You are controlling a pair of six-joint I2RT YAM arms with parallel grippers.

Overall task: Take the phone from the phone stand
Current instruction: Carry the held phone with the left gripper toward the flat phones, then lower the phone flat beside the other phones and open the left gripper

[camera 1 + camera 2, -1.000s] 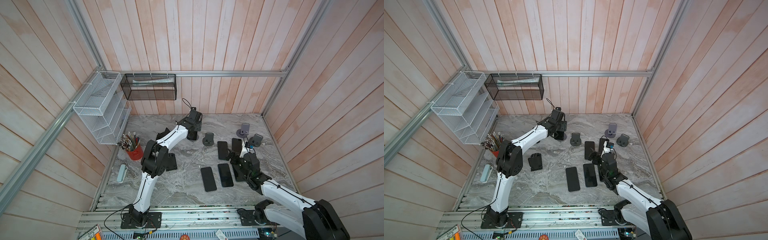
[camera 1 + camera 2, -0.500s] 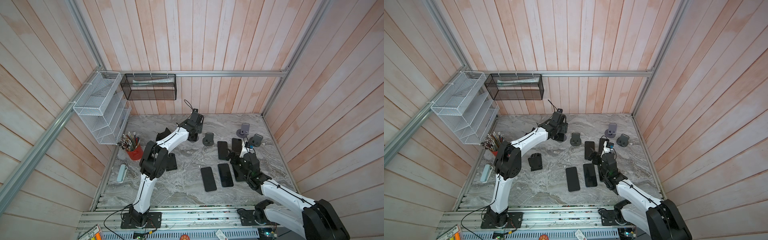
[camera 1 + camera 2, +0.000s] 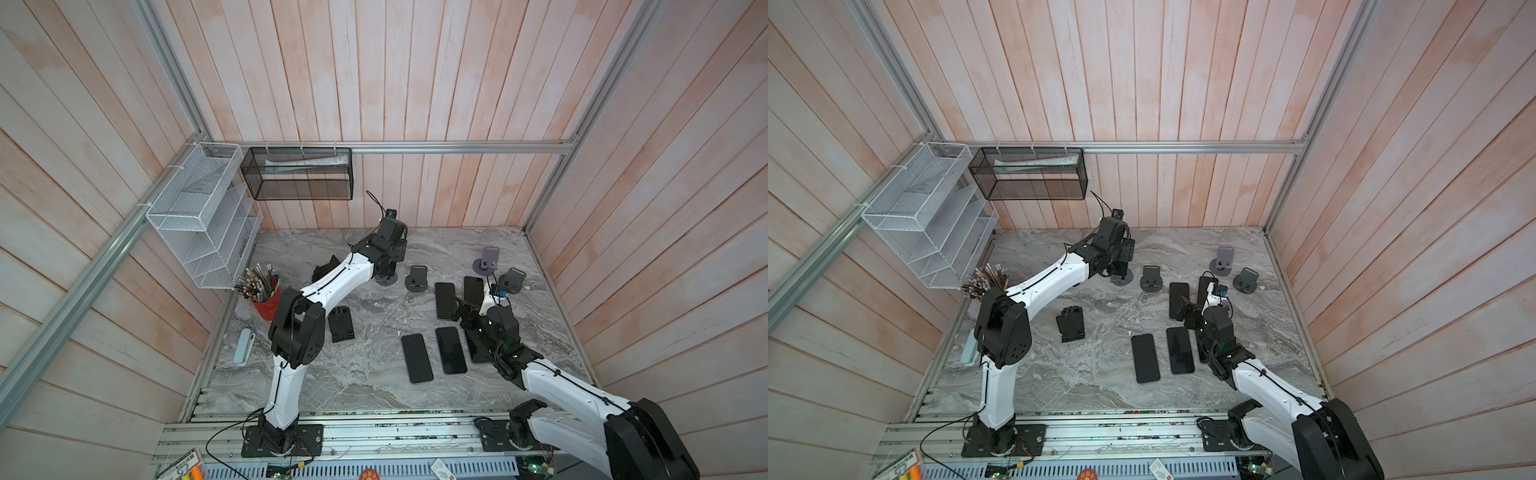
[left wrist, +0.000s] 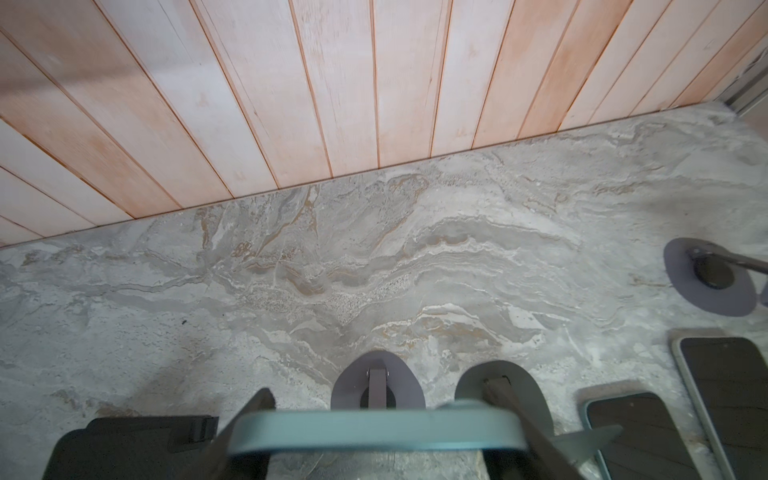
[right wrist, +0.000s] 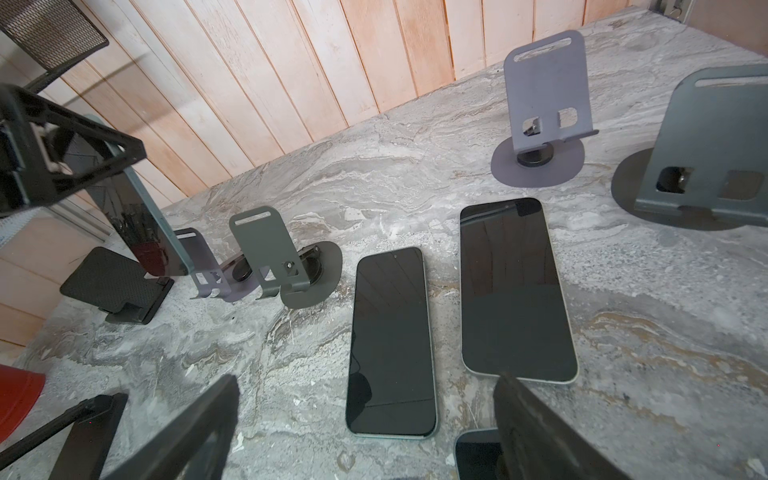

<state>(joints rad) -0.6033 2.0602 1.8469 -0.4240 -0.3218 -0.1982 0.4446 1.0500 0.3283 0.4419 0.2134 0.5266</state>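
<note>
Left gripper [image 3: 387, 261] edged slightly right since second ago. It is clamped across width of phone [image 4: 374, 430], which is steeply tilted and seemingly just off lip of stand [image 4: 376, 384]. Side grip suits lifting free. Right gripper [image 5: 365, 419] spread wide, empty, low over bench [image 3: 332, 386].

It was a robot test cell in a lab. Two white-and-black robot arms [image 3: 332, 282] were bolted to a slotted aluminium base rail [image 3: 395, 432]. Silver aluminium bars [image 3: 457, 146] framed pale wood-plank walls [image 3: 415, 83]. A grey marble-patterned tabletop [image 3: 353, 382] lay beneath the jaws, and a white wire-mesh rack [image 3: 195, 216] hung well apart from them.
</note>
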